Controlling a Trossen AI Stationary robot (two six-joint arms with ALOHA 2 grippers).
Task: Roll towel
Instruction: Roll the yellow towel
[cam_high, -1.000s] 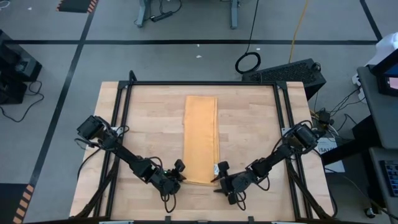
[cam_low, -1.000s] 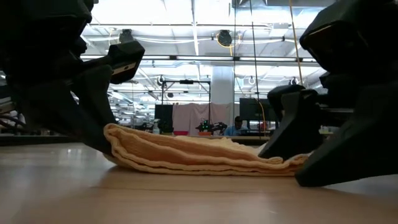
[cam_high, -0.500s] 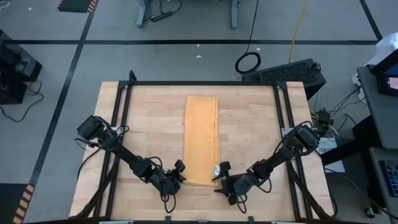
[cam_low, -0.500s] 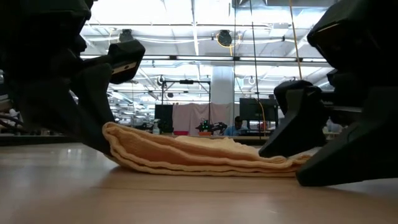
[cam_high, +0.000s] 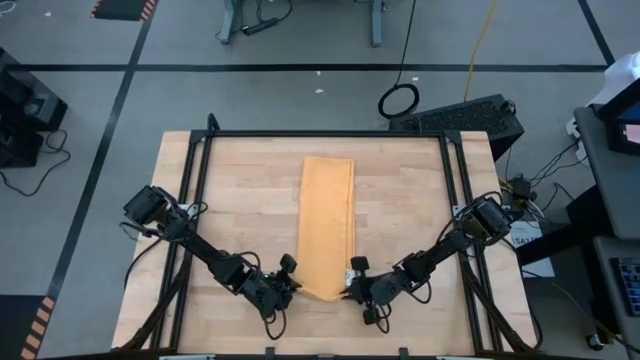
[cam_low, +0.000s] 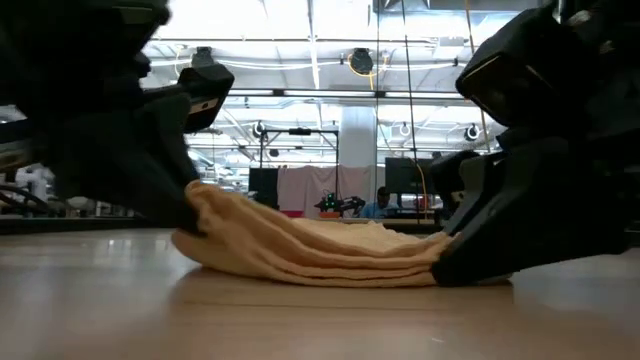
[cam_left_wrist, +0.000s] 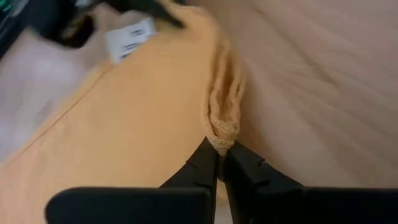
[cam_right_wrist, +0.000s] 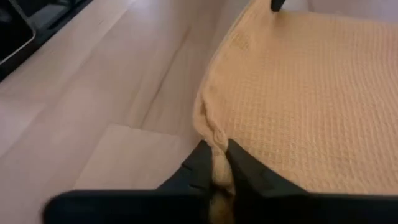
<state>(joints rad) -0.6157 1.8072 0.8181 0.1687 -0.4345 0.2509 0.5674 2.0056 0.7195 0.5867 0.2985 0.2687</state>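
The mustard-yellow towel (cam_high: 327, 215) lies folded into a long narrow strip down the middle of the wooden table (cam_high: 230, 200), with its near end between my two grippers. My left gripper (cam_high: 291, 284) is shut on the near left corner, and my right gripper (cam_high: 349, 286) is shut on the near right corner. A small white tag (cam_left_wrist: 129, 38) sits at the towel's edge by the right gripper. In the low view the towel's layers (cam_low: 320, 255) show stacked. Its left corner (cam_low: 200, 195) is raised and the rest lies on the table. My left gripper pinches the towel's near left corner (cam_left_wrist: 221, 132) between its two fingers, slanting down from the near left. Several bunched layers show at the fingertips. That corner is lifted off the table. The cloth sags slack behind it. My right gripper pinches the near right corner (cam_right_wrist: 212, 142) between its two fingers, slanting down from the near right. The cloth is gathered into a small ridge at the fingertips. This corner stays low, at or just above the table (cam_low: 450, 262).
A black metal frame (cam_high: 330, 134) runs around the tabletop. Bare wood lies to the left (cam_high: 240, 190) and right (cam_high: 410, 190) of the towel. Beyond the far edge are a floor with cables and a black case (cam_high: 470, 115).
My right gripper has shut, taking hold of the towel's near right corner. My left gripper has stayed shut on the near left corner. The rest of the strip has shifted slightly to the right.
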